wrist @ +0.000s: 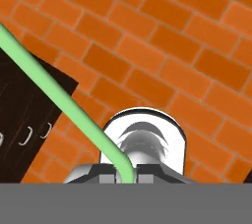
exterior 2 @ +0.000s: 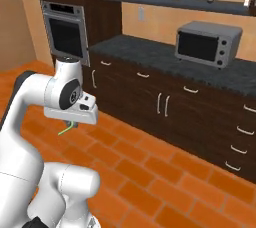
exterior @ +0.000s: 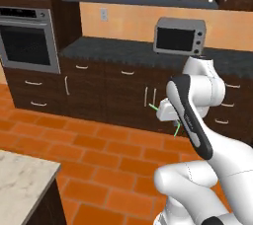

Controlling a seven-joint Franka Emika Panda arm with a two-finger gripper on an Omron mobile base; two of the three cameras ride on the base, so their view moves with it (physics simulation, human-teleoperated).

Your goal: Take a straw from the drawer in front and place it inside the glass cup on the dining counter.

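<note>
While the counter (exterior: pixel 22 179) corner sits low at my left, I carry the straw (wrist: pixel 59 98) over the brick floor (exterior: pixel 94 155), my pincer (wrist: pixel 126 178) clamped shut on its bent end; its green ends poke out either side of my hand in the left base view. The drawers (exterior: pixel 81 66) along the dark cabinets look closed. I judge the fetch done and the carry in hand. Next I must swing left toward the counter, find the cup, and keep the straw upright for lowering in.
</note>
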